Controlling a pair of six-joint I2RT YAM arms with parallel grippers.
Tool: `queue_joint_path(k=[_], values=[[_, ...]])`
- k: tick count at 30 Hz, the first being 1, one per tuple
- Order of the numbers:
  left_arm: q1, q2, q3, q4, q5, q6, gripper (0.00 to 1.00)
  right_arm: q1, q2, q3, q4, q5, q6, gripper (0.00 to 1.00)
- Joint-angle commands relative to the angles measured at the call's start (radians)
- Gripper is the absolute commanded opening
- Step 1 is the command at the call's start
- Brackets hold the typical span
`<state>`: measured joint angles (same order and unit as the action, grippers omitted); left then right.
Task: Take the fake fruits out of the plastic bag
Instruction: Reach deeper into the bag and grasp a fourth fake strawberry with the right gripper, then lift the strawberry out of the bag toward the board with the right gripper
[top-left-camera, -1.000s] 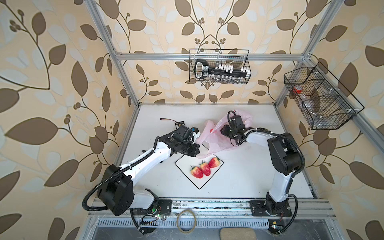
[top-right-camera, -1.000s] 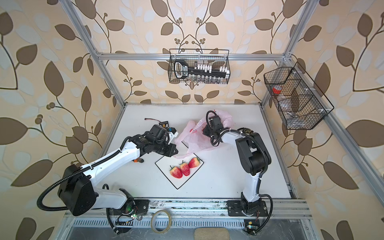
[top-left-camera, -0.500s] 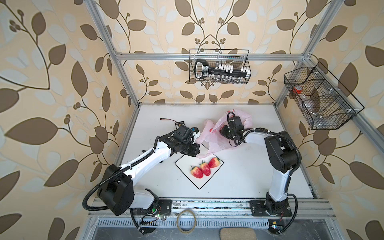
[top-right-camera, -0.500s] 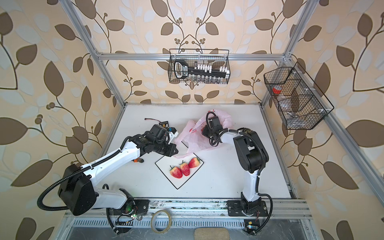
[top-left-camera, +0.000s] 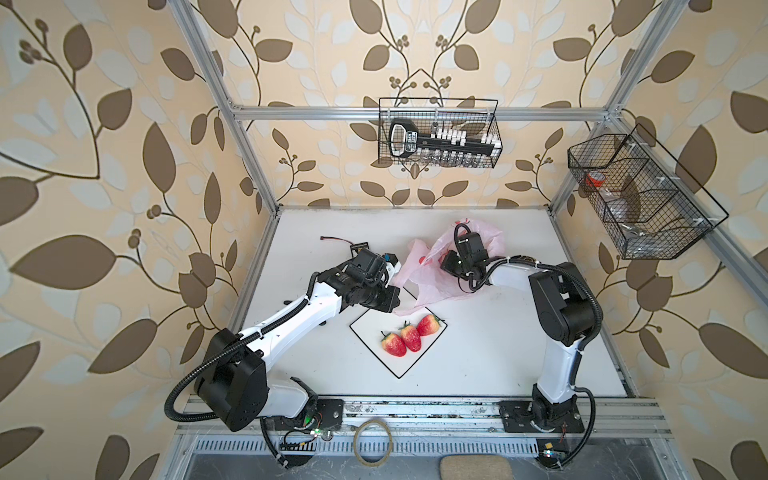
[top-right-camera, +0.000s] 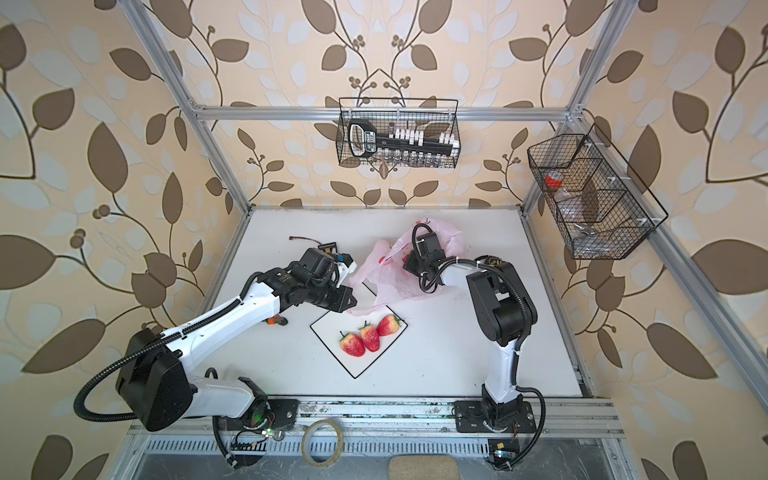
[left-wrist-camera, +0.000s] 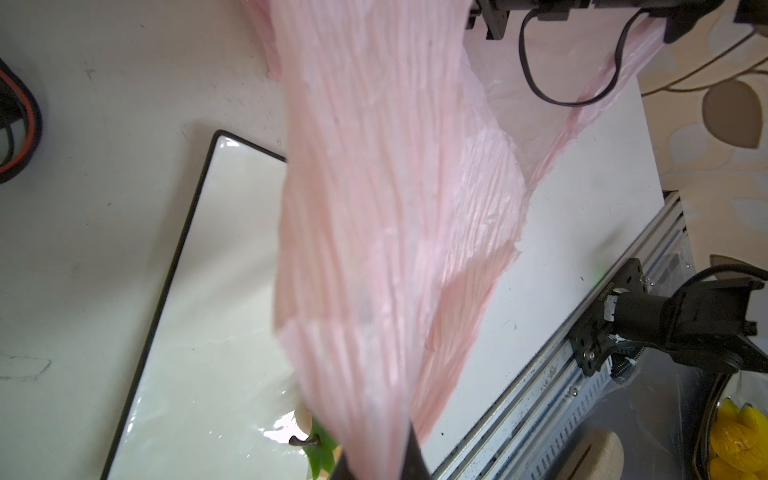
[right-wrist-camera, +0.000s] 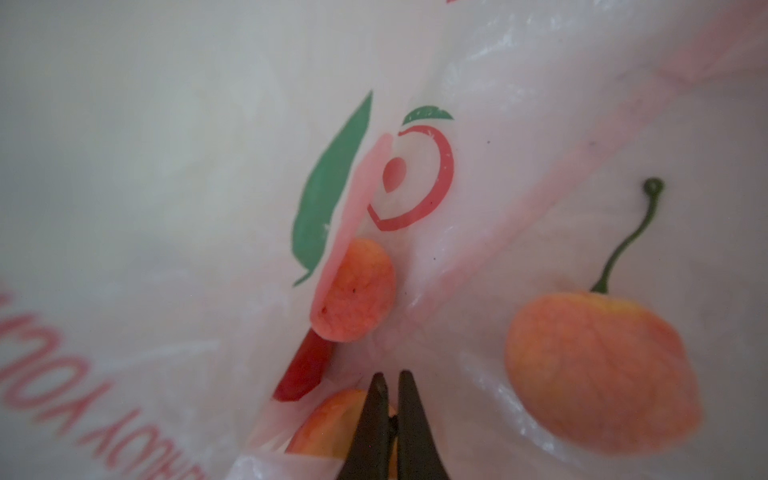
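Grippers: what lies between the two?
The pink plastic bag, pinched by the left gripper, with the right gripper inside; seen in both top views.

Left arm (top-left-camera: 291, 320): glossy white tapered link shells between matte black joint housings
Left shoulder block (top-left-camera: 232, 382): large, black, rounded at the corners
Ribbed hose (top-left-camera: 176, 388): black corrugated conduit along the left arm, strapped on with white ties
Right arm (top-left-camera: 557, 365): white link shells, bulky black elbow housing (top-left-camera: 565, 307)
Thin cable (left-wrist-camera: 524, 62): black, a slack loop at the right wrist
Wrist camera modules (top-left-camera: 471, 245): black boxy blocks, one per arm
Base plates (top-left-camera: 515, 415): flat black, small screws showing
Left gripper (left-wrist-camera: 376, 467): dark fingers (left-wrist-camera: 415, 457)
Right gripper (right-wrist-camera: 390, 376): matte black wedge-shaped fingers (right-wrist-camera: 411, 419), narrowing to blunt tips
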<state>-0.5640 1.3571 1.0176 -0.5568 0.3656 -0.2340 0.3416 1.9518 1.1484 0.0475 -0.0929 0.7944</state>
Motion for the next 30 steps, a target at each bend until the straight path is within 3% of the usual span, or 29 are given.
queue_joint_path(k=[1,18,30], values=[[-0.006,-0.011,0.035,-0.003,0.000,0.021,0.00,-0.004,-0.031,0.009,-0.013,0.033,-0.019,0.00],[-0.006,0.022,0.059,0.047,-0.088,-0.074,0.00,-0.063,-0.273,-0.068,-0.051,0.169,-0.098,0.00],[-0.005,0.101,0.123,0.121,-0.128,-0.095,0.00,-0.075,-0.465,-0.126,-0.048,0.022,-0.099,0.00]])
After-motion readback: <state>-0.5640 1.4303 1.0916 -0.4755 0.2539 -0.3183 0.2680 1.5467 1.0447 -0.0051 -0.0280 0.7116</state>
